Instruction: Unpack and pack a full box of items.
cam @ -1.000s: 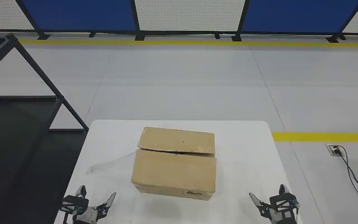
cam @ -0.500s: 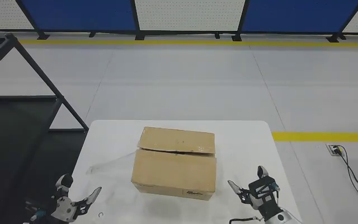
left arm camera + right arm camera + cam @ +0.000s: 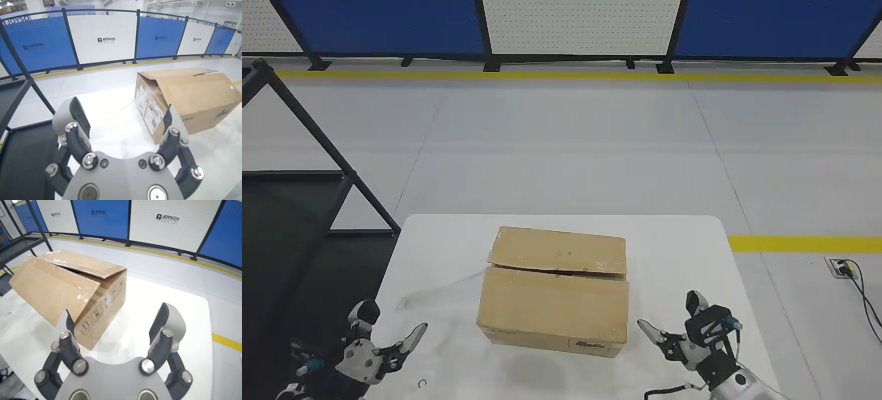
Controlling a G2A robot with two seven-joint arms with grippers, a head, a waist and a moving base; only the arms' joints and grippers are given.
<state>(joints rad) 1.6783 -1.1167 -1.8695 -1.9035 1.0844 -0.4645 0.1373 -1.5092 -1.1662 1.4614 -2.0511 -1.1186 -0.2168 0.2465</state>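
Top view, far left: black rack (image 3: 302, 200) runs down the frame's left side, beside the counter (image 3: 672, 250). Lower left: L pincer (image 3: 390, 325) at the counter's near-left edge, spread wide, nothing btwn the fingers. Its wrist view shows the L pincer (image 3: 122, 109) w/ bare pads, the rack (image 3: 22, 147) at frame left and the white counter (image 3: 113, 132) below. Tiny ring-like thing (image 3: 422, 382) lies on the counter just right of that pincer, too small to tell what. A clear tape strip (image 3: 140, 98) trails from the box's left end down onto the counter.

Lower middle of top view: box (image 3: 554, 300), brown cardboard, sits mid-counter, long side across the frame. Top flaps are folded down but not sealed, w/ a dark gap along the seam. In the L wrist view the box (image 3: 189, 102) is right of centre, labels on its end face. In the R wrist view the box (image 3: 66, 289) is left of centre.

Lower right: R pincer (image 3: 670, 316) over the counter near the box's near-right corner, apart from it, also wide & holding nothing. Wrist view agrees, R pincer (image 3: 115, 311). Far right: yellow floor line (image 3: 802, 243).
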